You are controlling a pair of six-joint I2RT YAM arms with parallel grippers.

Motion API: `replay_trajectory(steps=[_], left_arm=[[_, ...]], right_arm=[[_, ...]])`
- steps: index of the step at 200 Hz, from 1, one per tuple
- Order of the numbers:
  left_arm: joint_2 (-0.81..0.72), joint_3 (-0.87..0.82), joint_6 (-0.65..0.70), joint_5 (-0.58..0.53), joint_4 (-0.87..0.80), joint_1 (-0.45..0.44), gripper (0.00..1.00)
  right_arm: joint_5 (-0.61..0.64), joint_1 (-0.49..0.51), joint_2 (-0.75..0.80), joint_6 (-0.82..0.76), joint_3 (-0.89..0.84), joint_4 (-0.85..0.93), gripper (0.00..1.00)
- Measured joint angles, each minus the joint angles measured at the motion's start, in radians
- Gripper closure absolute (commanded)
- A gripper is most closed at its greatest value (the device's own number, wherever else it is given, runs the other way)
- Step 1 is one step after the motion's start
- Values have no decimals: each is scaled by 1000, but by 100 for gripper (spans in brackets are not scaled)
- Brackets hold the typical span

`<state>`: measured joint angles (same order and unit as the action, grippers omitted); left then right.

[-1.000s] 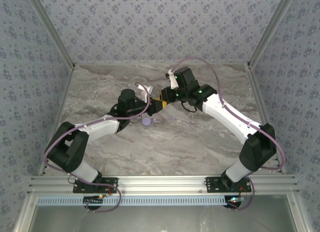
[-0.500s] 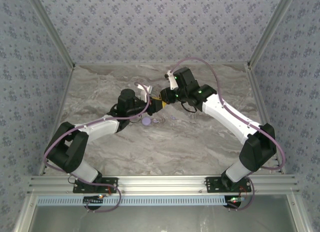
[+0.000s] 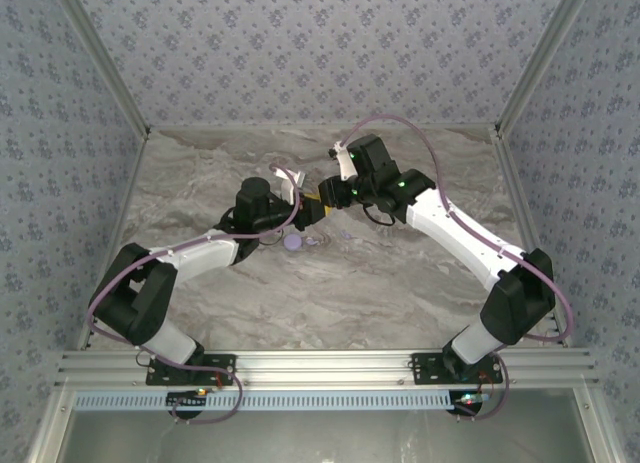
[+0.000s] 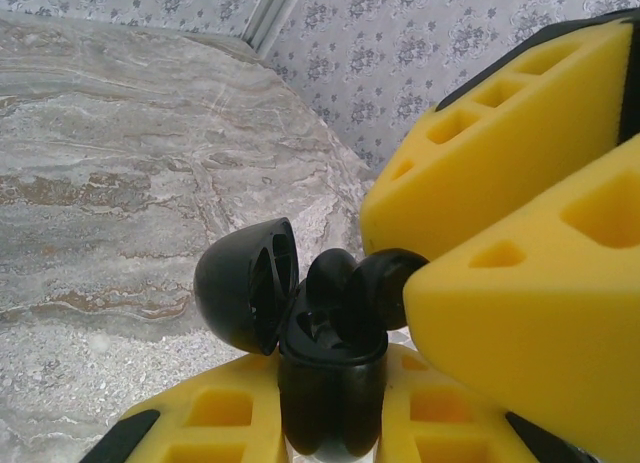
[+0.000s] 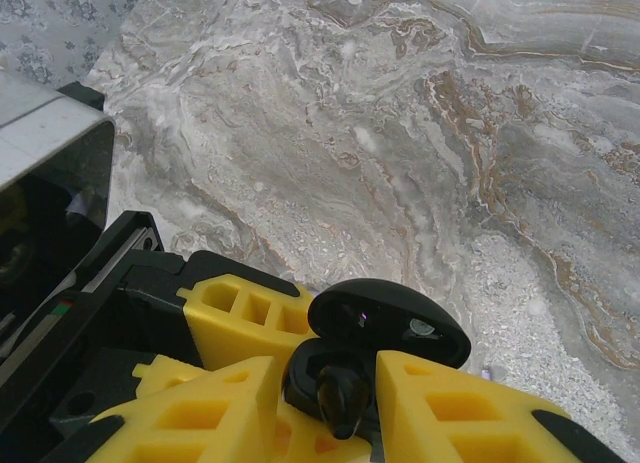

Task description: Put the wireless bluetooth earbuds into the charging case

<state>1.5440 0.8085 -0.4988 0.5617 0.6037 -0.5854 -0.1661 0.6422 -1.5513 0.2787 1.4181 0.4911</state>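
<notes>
On the table (image 3: 400, 283), lavender disc (image 3: 293, 241), near open black case (image 4: 330, 383).

Table: marble-patterned table (image 3: 330, 293), grey with brown veins
Walls: floral-print walls (image 3: 320, 53) stand at the table's back and both sides
Rail: aluminium rail (image 3: 320, 364) runs along the table's near edge

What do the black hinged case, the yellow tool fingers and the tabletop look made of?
Black rounded hinged charging case: likely hard plastic, smooth semi-gloss; soft highlights on its lid.
Yellow tool fingers: probably moulded or printed plastic, matte, with blocky cutouts.
Grey-brown veined tabletop: marble-look, possibly printed.
</notes>
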Motion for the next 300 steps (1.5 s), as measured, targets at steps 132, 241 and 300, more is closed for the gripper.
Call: replay_trajectory(steps=[132, 241, 300], left_arm=[[-45, -8, 64, 49, -1, -6, 84], [-45, -8, 83, 59, -2, -13, 85], [-48, -18, 106, 50, -11, -13, 85]], right_arm=[[0, -3, 2, 1, 31, 29, 57], [-10, -5, 0, 1, 60, 52, 56], [12, -19, 34, 2, 60, 62, 57]])
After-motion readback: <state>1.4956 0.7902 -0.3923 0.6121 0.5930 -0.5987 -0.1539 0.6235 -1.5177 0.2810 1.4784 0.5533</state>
